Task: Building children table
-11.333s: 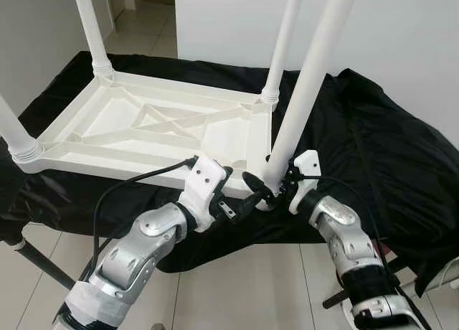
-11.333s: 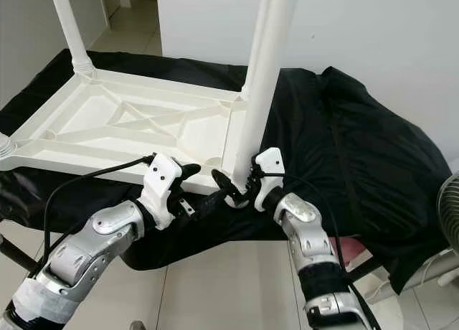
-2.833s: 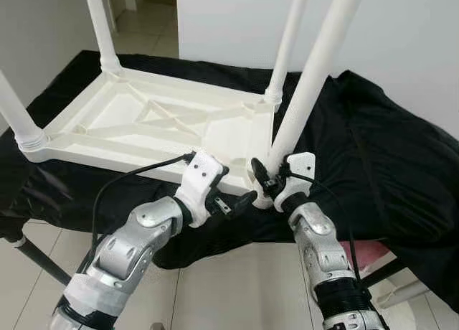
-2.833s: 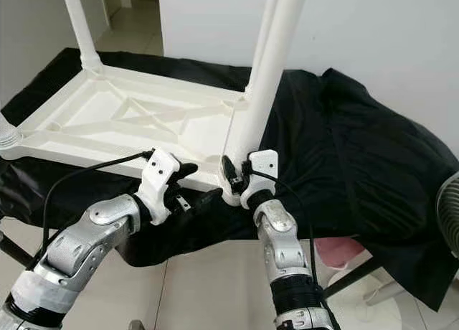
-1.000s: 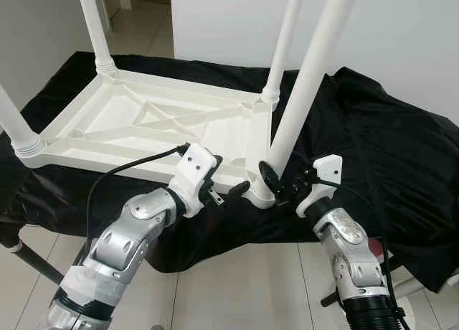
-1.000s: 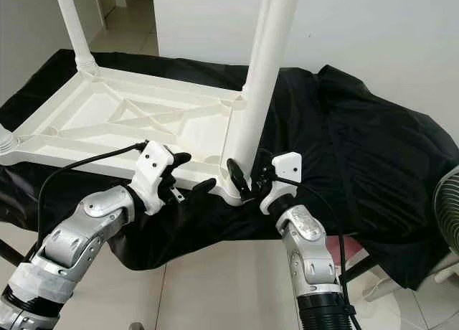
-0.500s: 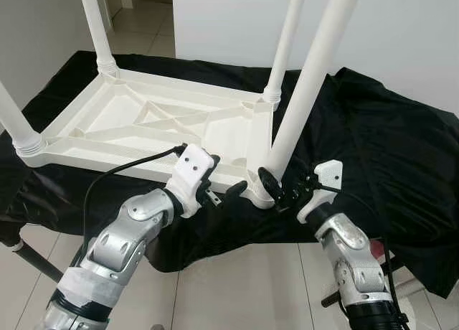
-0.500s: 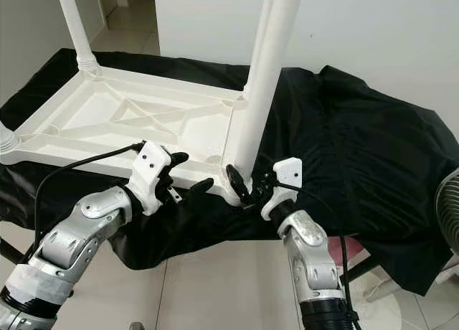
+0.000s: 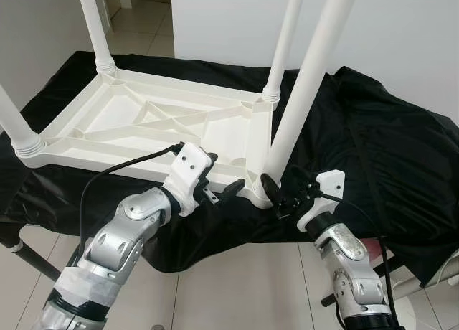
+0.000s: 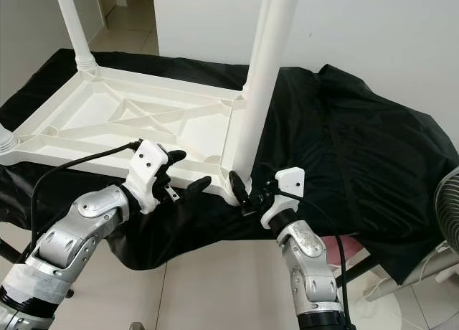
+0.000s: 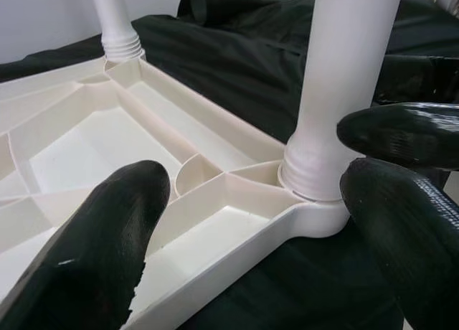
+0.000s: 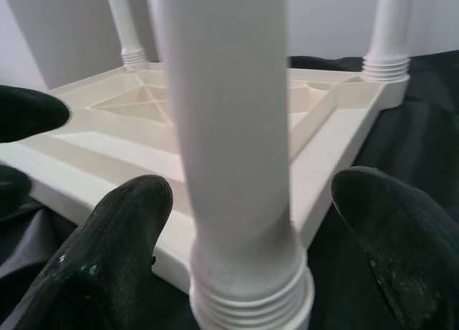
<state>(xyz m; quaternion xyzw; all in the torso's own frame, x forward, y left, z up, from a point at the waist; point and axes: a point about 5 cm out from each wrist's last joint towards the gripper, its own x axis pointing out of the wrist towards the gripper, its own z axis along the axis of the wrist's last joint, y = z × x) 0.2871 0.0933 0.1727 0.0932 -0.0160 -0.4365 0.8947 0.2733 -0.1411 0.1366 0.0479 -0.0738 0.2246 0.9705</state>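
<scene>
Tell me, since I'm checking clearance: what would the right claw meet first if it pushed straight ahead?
Probably the nearest white table leg. It stands between the open fingers of the right claw, just above its threaded base.

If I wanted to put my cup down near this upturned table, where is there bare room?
The black cloth right of the near leg is free but rumpled. The ribbed underside of the tabletop has shallow open bays. It is crowded at the near corner, where the left gripper and right gripper stand open around the leg's base.
</scene>
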